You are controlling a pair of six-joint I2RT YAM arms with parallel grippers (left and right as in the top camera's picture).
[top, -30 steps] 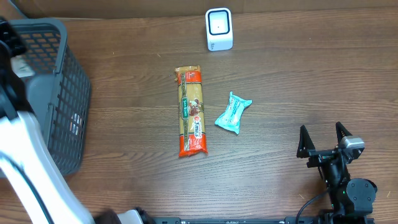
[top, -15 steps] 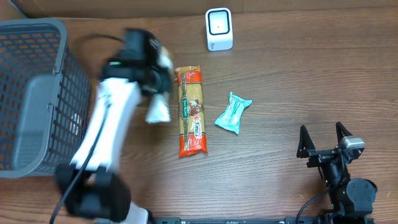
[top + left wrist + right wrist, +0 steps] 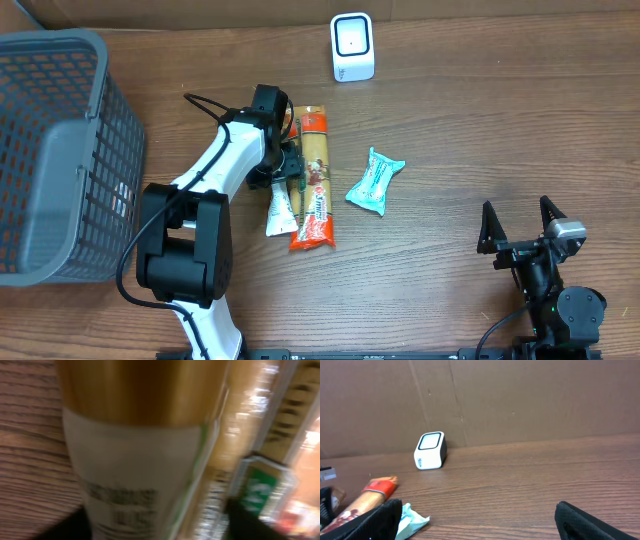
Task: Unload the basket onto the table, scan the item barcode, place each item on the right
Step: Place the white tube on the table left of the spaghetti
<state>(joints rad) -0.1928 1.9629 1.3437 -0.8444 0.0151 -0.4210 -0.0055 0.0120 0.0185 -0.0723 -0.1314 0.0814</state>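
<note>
A white packet with a gold end lies on the table against the left side of a long orange pasta pack. My left gripper hovers over the packet's upper end, open. In the blurred left wrist view the packet fills the frame, with a dark finger at each lower corner and the pasta pack beside it. The white scanner stands at the back. My right gripper rests open at the front right, holding nothing.
A grey basket stands at the left edge. A teal wrapped bar lies right of the pasta pack and shows by my right gripper's left finger. A cardboard wall backs the table behind the scanner.
My left arm swung from the basket to the table's middle with the white packet. The packet now lies beside the pasta pack and the jaws have opened. The right arm stayed still.
</note>
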